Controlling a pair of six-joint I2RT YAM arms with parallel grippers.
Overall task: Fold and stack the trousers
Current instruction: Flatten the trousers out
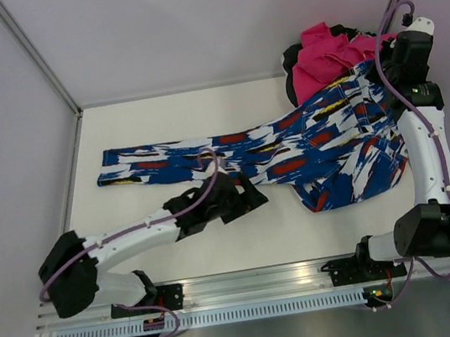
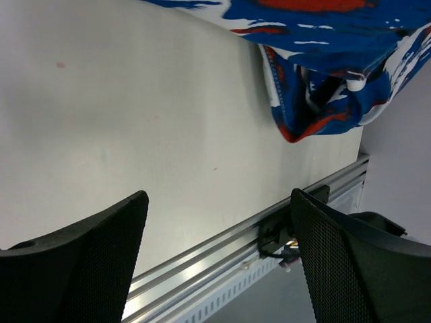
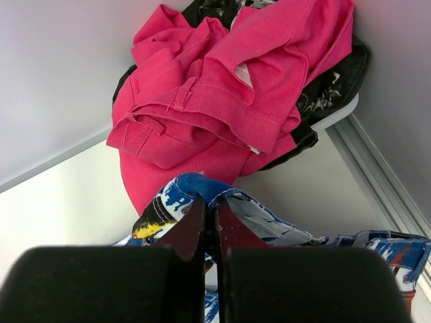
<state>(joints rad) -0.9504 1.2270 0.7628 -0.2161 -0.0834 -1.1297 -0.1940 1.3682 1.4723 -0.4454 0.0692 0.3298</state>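
While the left end effector (image 2: 217, 200) hangs released, its jaws spread wide over bare counter (image 2: 135, 101), the right end effector (image 3: 210, 210) is clenched on a raised fold of the trousers (image 1: 289, 146) at their waist end. They lie stretched across the counter, legs reaching left, waist bunched at the right, touching a pink garment (image 3: 222, 87) heaped in the far corner.

Soft printed cloth trousers (image 1: 330, 136), matt white table (image 1: 159, 123), ribbed alu rail (image 1: 259, 280), mesh-textured blk fingers (image 2: 87, 269)
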